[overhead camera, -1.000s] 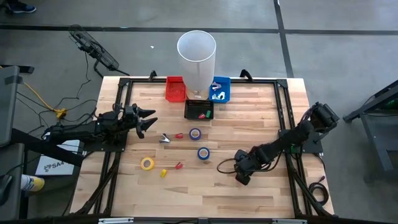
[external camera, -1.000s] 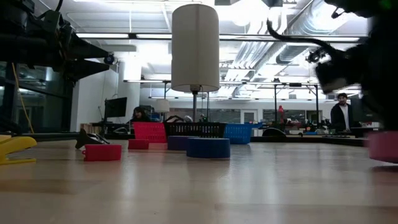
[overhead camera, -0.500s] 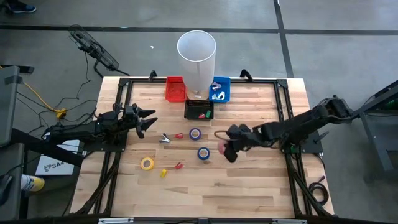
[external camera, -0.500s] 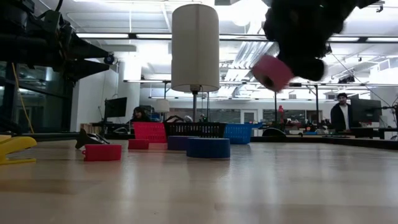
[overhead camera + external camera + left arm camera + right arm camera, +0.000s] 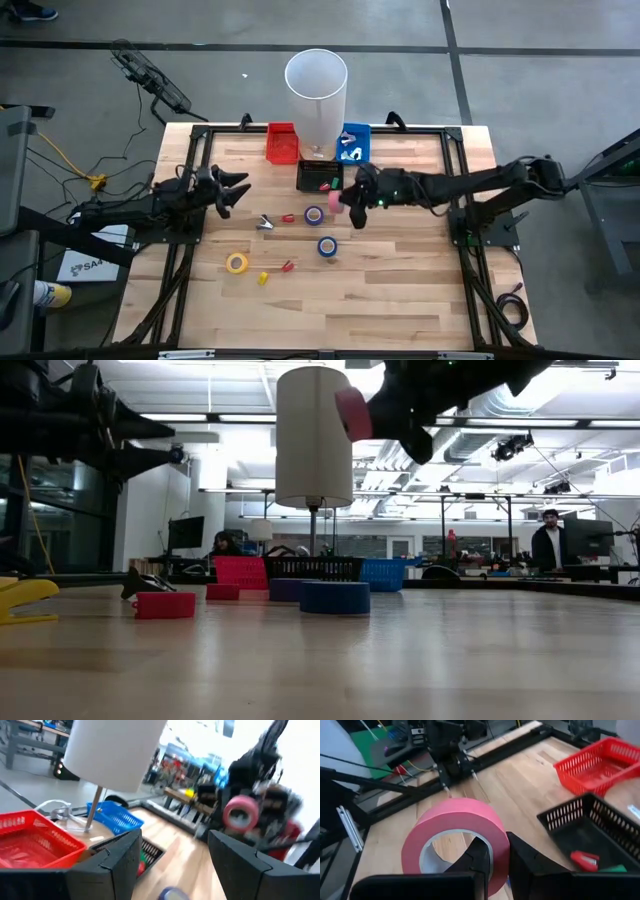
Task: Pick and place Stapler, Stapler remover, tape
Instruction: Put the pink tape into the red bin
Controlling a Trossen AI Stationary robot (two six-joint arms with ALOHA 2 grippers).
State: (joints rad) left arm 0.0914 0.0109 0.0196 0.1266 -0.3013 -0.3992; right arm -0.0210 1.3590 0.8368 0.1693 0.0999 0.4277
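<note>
My right gripper (image 5: 350, 203) is shut on a pink tape roll (image 5: 336, 201), high above the table beside the black basket (image 5: 320, 176). The roll also shows in the low view (image 5: 352, 413) and the left wrist view (image 5: 241, 813). Two blue tape rolls (image 5: 314, 215) (image 5: 327, 245) and a yellow one (image 5: 236, 263) lie flat on the table. A metal staple remover (image 5: 265, 223) and small red pieces (image 5: 288, 217) (image 5: 287, 266) lie among them. My left gripper (image 5: 235, 190) is open and empty at the table's left side. My right gripper pinches the pink roll's wall (image 5: 500, 847), with one finger (image 5: 477, 857) in the roll's hole and the other (image 5: 522, 857) outside it. The fingers come from the table's right side. The roll is lifted clear, well above the table.
A red basket (image 5: 282, 142) and a blue basket (image 5: 354, 143) stand at the far edge beside a tall white cylinder on a stem (image 5: 316, 90). The black basket holds a red and a green item (image 5: 587, 861). Bare wood lies toward the near edge.
My right gripper has risen from the near right of the table with the pink tape roll. It has carried it toward the table's far left, up to the black basket. The roll has gone from table height to well clear of it.
</note>
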